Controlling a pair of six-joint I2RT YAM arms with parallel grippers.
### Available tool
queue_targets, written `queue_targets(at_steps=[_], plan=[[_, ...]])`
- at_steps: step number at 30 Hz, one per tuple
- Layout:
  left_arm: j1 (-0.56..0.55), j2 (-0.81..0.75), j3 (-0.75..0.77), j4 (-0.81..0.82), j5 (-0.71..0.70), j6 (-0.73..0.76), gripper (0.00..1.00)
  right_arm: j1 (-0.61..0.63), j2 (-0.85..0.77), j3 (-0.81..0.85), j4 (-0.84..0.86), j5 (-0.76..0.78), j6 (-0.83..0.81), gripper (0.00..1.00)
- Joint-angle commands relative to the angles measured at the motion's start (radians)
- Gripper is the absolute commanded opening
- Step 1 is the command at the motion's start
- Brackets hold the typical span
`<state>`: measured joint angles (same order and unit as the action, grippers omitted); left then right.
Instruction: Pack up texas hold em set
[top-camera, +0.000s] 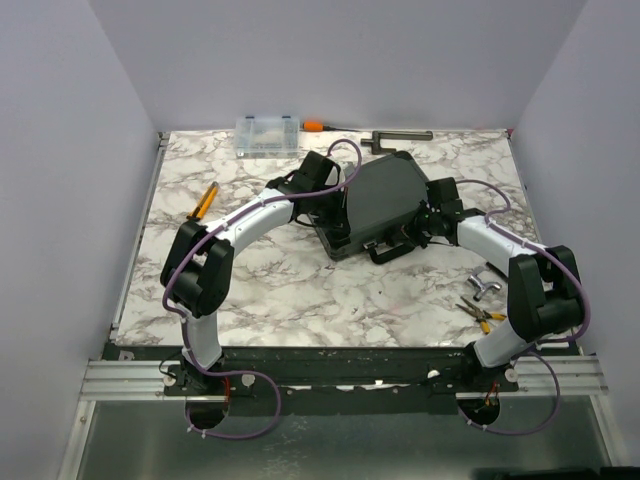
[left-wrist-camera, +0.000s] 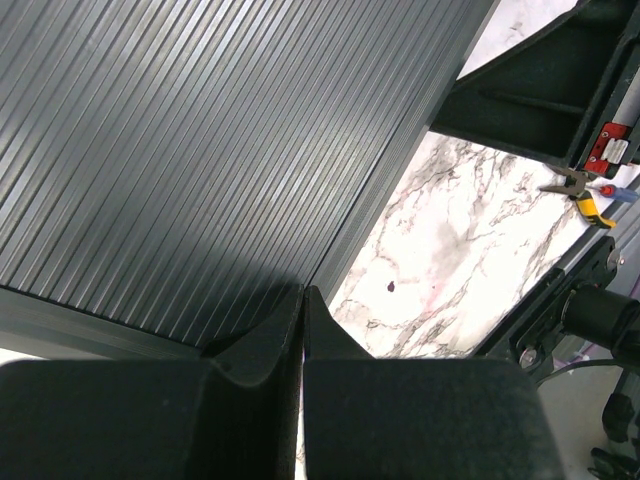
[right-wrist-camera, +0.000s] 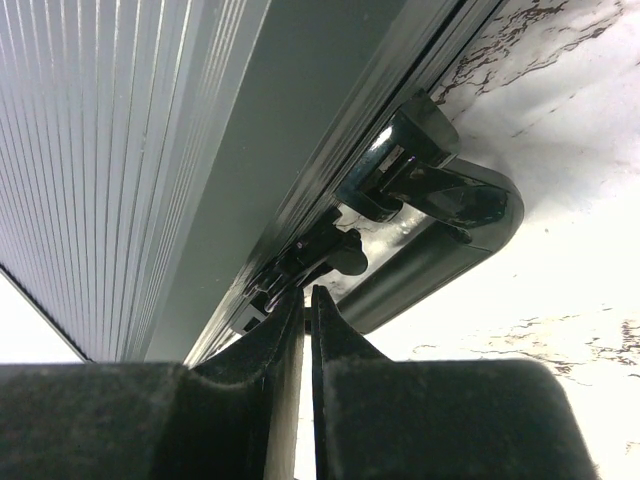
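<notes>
The texas hold em set's black ribbed briefcase (top-camera: 385, 195) lies closed in the middle of the marble table; chips and triangles are hidden. My left gripper (top-camera: 337, 218) is shut and empty, its tips (left-wrist-camera: 302, 290) at the case's left rim over the ribbed lid (left-wrist-camera: 200, 150). My right gripper (top-camera: 420, 233) is at the front edge beside the carry handle (top-camera: 385, 250). Only a thin slit remains between its jaws, nothing shows between them, and its tips (right-wrist-camera: 307, 290) rest against a latch (right-wrist-camera: 300, 262) next to the glossy handle (right-wrist-camera: 440, 250).
A clear organiser box (top-camera: 268, 133), an orange-handled tool (top-camera: 318, 126) and a dark bar tool (top-camera: 400, 137) lie along the back edge. A yellow-orange tool (top-camera: 205, 200) lies left. Pliers (top-camera: 482, 315) and a small metal piece (top-camera: 487, 290) lie near the right arm.
</notes>
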<state>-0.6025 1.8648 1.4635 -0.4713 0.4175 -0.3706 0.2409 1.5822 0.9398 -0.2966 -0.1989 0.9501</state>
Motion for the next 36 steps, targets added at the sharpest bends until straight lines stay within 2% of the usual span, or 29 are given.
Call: queue_targets(at_steps=[1,18,25,36], plan=[[-0.031,0.002,-0.045,-0.128,0.01,0.002,0.0,-0.005,-0.02,0.016,0.103,-0.025,0.047,0.12],[-0.031,-0.006,-0.05,-0.132,0.025,0.001,0.0,-0.005,-0.076,-0.001,0.23,-0.027,0.105,0.11],[-0.032,0.0,-0.044,-0.144,0.035,0.008,0.0,-0.005,-0.046,0.024,0.207,-0.021,0.095,0.1],[-0.031,0.005,-0.021,-0.162,0.048,0.021,0.0,-0.006,-0.096,-0.061,0.195,0.001,0.094,0.1]])
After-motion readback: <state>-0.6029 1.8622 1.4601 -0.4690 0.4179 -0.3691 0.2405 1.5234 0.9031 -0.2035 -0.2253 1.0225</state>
